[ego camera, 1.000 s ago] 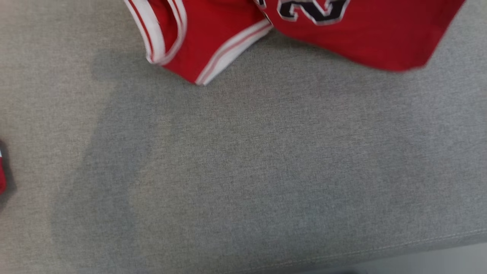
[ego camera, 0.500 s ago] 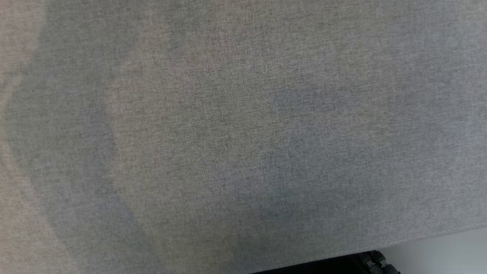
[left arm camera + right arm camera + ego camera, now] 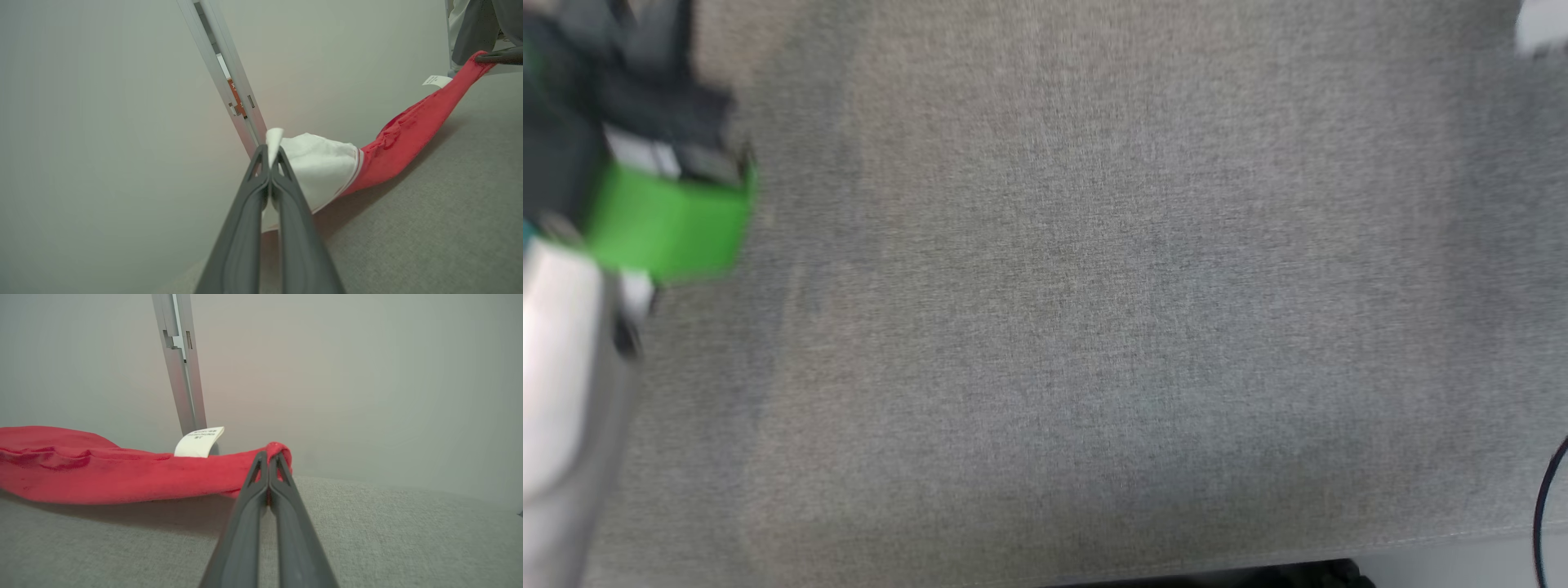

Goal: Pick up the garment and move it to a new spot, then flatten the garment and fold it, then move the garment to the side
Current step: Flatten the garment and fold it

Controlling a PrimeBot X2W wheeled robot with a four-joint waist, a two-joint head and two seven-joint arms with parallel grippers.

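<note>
left arm: blurred in the head view at the left edge of the grey woven-fabric surface (image 3: 1094, 286), with a pale forearm (image 3: 556, 392), a green band (image 3: 666, 220) at the wrist and dark parts beyond it.

left pincer (image 3: 270, 157): both dark fingers pressed together, tips clamped on the white trimmed end of the red garment with white-and-red striped edging (image 3: 408, 134).

right pincer (image 3: 269, 455): fingers likewise closed, tips pinching a bunched red corner of the garment, low over the surface.

garment: strung as a narrow, gathered band between the two pincers, sagging in the middle and wrinkled. a white label (image 3: 199, 442) stands up from it near the right pincer's end. it hangs low over the surface, near the edge by the pale wall, and casts a shadow beneath. contact with the surface cannot be judged. a grey metal upright (image 3: 182, 363) rises behind it.
</note>
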